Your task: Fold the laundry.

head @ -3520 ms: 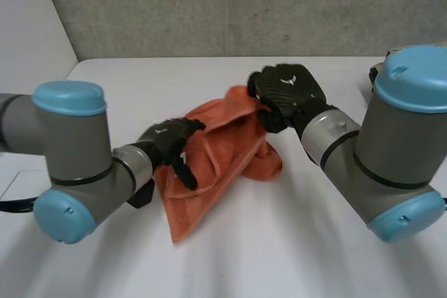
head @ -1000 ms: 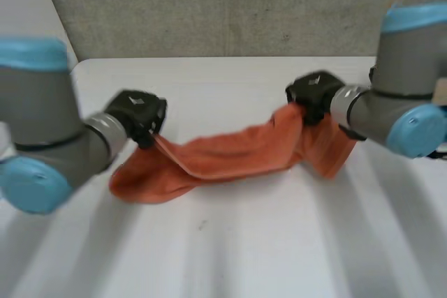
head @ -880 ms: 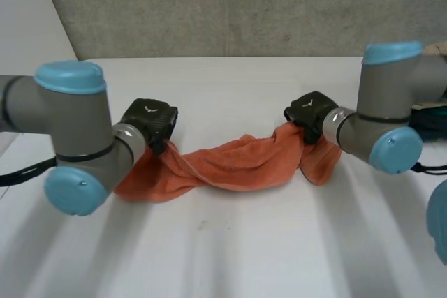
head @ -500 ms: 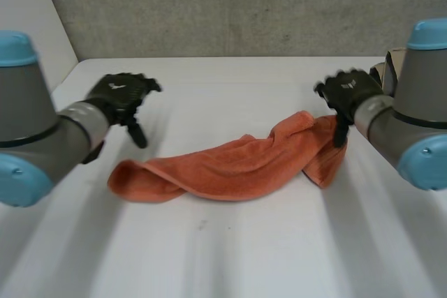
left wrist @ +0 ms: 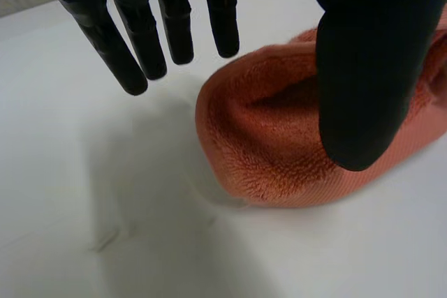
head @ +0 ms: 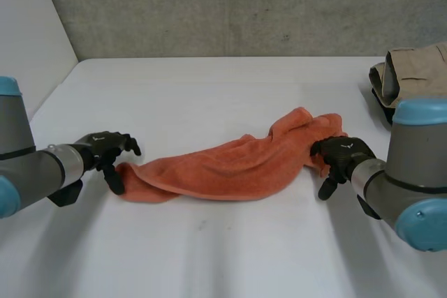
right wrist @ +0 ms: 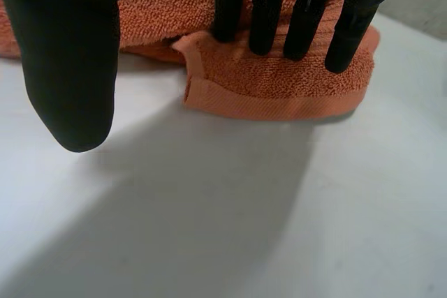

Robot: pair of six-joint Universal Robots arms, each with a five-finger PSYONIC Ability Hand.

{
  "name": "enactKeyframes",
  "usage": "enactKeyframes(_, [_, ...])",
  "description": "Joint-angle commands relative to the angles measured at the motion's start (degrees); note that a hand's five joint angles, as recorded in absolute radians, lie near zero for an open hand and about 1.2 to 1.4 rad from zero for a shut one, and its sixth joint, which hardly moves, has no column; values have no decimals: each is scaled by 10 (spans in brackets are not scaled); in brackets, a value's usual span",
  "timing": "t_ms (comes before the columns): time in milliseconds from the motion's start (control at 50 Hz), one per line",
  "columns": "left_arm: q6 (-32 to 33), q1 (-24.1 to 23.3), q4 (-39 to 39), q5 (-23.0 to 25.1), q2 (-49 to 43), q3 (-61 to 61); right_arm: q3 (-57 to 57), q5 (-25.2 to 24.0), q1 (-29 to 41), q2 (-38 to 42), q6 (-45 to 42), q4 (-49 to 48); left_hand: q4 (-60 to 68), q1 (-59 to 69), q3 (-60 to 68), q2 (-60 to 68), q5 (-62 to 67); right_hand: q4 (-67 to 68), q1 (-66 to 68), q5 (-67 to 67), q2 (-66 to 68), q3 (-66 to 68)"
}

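Status: fold not started, as far as I can judge. The orange towel (head: 230,169) lies mid-table (head: 209,256) as a bunched, rope-like strip. It isn't spread flat and has no clean fold line or squared edges. Left to do: flatten it, find the corners, make the folds, so basically everything

Orientation: long axis runs across the table from the left-hand side to the right-hand side, with the right end a bit farther from the robot than the left end. The left end is a rounded, doubled-over bulge. The right end is lumpier, with a hemmed edge and one corner showing in the right wrist view

left hand (head: 105,150): open, fingers straight and spread, right at the towel's left end, thumb over the bulge, nothing pinched

right hand (head: 342,155): also open, straight fingers over the right end near the hem, thumb apart over bare table. Can't tell if the tips touch the cloth

beige clothes pile (head: 408,75) sits at the far right edge of the table, well apart from both hands
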Motion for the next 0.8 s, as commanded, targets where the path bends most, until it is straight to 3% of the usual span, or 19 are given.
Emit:
enactKeyframes(20, [13,-10,14,-6,-30,21,-9,26,7,30,-8,-62,152,151,152,152,151,56,54,51,63,56])
enactKeyframes(200, [16,-28,26,-16,-47,36,-42,29,15,70,-15,-110,416,415,416,416,415,124,121,118,130,123])
enactKeyframes(300, [19,-39,29,-31,-49,37,-67,28,20,88,-16,-121,561,559,560,561,559,226,223,220,233,226])
enactKeyframes(360, [22,-41,30,-36,-52,38,-82,29,20,98,-16,-131,568,566,567,568,566,298,296,293,305,298])
enactKeyframes(440, [32,-40,31,-40,-51,39,-106,30,15,118,-29,-143,568,566,567,568,566,576,573,570,583,576])
enactKeyframes(580, [39,-25,21,-37,-13,34,-115,38,-5,85,-83,-121,568,566,567,568,566,577,574,571,583,576])
enactKeyframes(660, [39,-5,5,-32,34,31,-118,5,-28,31,-138,-50,568,566,567,568,566,577,574,571,583,576])
enactKeyframes(800, [50,43,-43,6,147,28,-156,-72,-95,-71,-304,221,568,566,567,568,566,577,574,571,583,576])
